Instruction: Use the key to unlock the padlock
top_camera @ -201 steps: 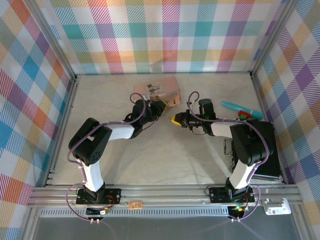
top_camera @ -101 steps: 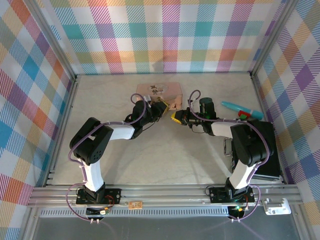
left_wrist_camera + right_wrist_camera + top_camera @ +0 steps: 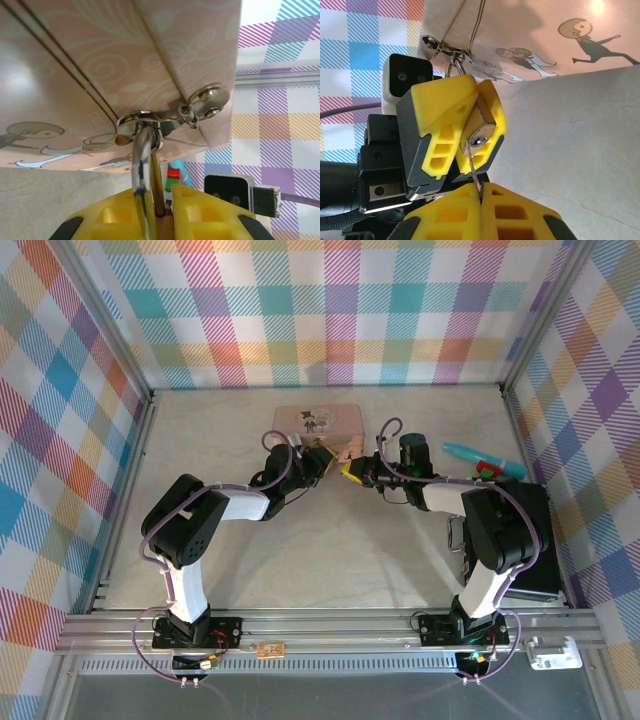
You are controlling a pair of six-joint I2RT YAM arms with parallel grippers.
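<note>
Right wrist view | left gripper (image 3: 472,107) clamped on padlock (image 3: 480,125), bracing it under pink tin (image 3: 520,30) clasp (image 3: 445,47) | right gripper (image 3: 481,192) pinches key (image 3: 474,172) just ahead of its fingertips, aimed at keyhole (image 3: 476,141), tip possibly entering

A fixed camera high behind the arm bases looks down on the whole pale table (image 3: 330,540). The left wrist camera (image 3: 404,75) peers right and the right wrist camera (image 3: 227,192) left, each close up and seeing the other. All three views share the far pink illustrated metal tin (image 3: 318,422).
</note>
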